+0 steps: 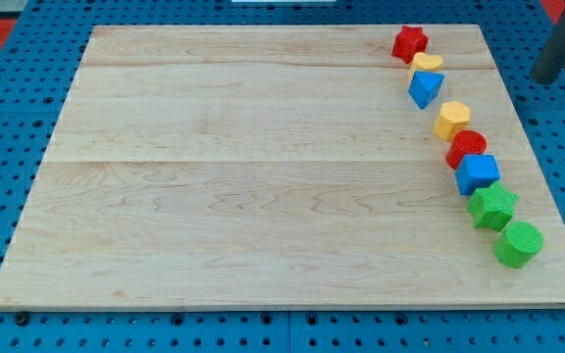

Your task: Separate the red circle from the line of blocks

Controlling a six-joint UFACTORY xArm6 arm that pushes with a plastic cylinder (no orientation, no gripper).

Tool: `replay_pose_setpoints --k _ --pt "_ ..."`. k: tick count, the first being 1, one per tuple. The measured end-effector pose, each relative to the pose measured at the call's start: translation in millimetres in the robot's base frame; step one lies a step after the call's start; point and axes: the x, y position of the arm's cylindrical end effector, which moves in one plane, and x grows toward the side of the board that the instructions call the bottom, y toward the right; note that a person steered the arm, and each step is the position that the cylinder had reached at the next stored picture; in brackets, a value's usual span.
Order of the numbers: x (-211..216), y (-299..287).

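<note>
Red circle [466, 147]: it sat in the curved line of blocks along the view's right side of the wooden board [243, 186], about the middle of that line.
Neighbours: the yellow hexagon-like block [451, 119] touched it from the view's top, and the blue cube [478, 174] touched it from the view's bottom.
Rest of the line: above them you had the blue triangle [425, 88], the small yellow block [427, 62] and the red star [409, 42]; below, the green star [492, 206] and the green cylinder [517, 243].
My tip: you could see only the dark rod [560, 44] at the view's top right corner, beyond the board's edge; its very end was hard to place.
Claw state: there was no claw, only a rod, so nothing was held.
Key relation: the red circle lay toward the view's bottom left from the rod, well apart.
Judgement: the free board was on the view's left of the line, so you probably needed to come from its right and push left.
</note>
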Motion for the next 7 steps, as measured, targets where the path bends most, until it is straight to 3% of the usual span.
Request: replay_pose_setpoints --k 2,5,6,7 --pt "0 0" --pt "107 -4" --pt "147 -46" --pt "149 -74"
